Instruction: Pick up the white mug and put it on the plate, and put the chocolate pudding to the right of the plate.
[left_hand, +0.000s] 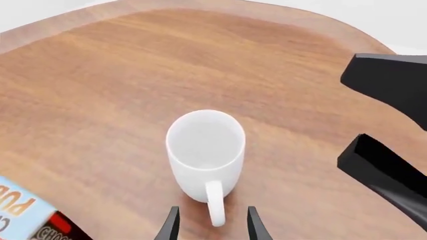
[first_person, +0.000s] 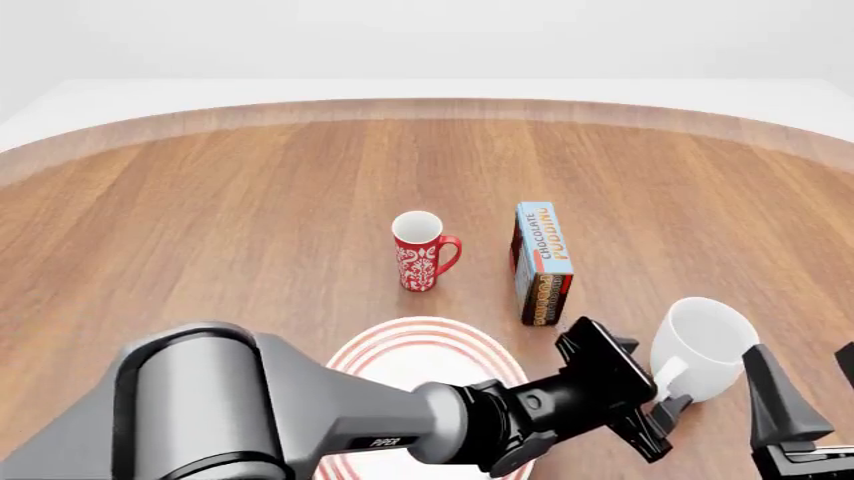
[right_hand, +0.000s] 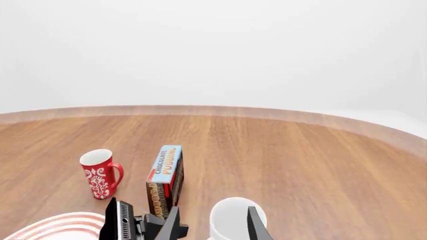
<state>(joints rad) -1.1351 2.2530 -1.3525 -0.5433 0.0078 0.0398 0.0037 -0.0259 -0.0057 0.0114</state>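
Pincer on your left arm (first_person: 654, 405) stood with its fingers apart on either side of the white mug's handle, not yet clamped. That white mug (first_person: 701, 347) sat upright on the wooden surface (first_person: 240, 210) at about 3 o'clock from the plate (first_person: 424, 338), well apart from it. Your chocolate pudding box (first_person: 542, 262) stood on edge at 11 o'clock from the mug, with the red floral mug (first_person: 422, 251) at its 9 o'clock. Your right pincer (right_hand: 212, 225) hung spread near the white mug, holding nothing.
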